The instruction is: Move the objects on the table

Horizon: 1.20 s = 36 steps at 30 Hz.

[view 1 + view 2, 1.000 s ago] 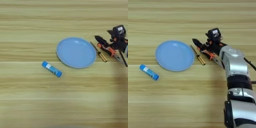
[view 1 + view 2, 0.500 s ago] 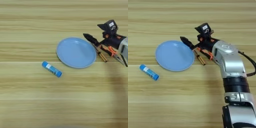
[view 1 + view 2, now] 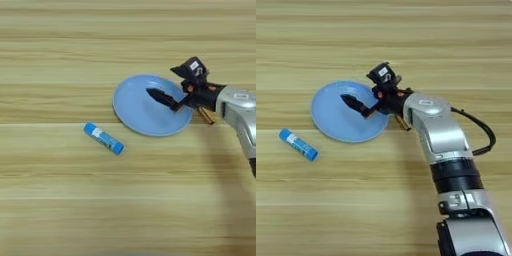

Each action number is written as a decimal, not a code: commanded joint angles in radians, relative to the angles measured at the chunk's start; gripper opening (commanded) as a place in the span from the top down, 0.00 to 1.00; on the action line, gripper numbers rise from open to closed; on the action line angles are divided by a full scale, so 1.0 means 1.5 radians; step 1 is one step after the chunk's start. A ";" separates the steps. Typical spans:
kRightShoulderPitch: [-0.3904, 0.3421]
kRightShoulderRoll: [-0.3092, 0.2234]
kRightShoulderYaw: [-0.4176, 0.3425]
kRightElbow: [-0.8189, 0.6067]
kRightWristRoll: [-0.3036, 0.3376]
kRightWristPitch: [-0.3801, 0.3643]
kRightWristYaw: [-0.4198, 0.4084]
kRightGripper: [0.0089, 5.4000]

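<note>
One claw [image 3: 356, 104] over light-blue plate [image 3: 331, 122], finger spread unclear; blue tube [image 3: 103, 138] label unreadable.

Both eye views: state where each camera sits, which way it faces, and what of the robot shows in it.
Left eye view: on the head, looking down at the table; only the right gripper and a bit of silver forearm show.
Right eye view: same head, same downward look, reaching further right; the right gripper and forearm show.
Shared: the light-blue plate, the blue tube, and the gripper over the plate.

Gripper [image 3: 165, 97] over plate [image 3: 135, 112]; tube [image 3: 103, 138] left of plate.
</note>
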 commanded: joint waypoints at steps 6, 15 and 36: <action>-0.029 -0.003 0.020 0.022 -0.022 -0.013 -0.004 0.01; -0.029 -0.001 0.044 0.085 -0.049 -0.034 0.008 0.01; 0.009 -0.039 0.073 0.057 -0.085 -0.048 0.092 0.01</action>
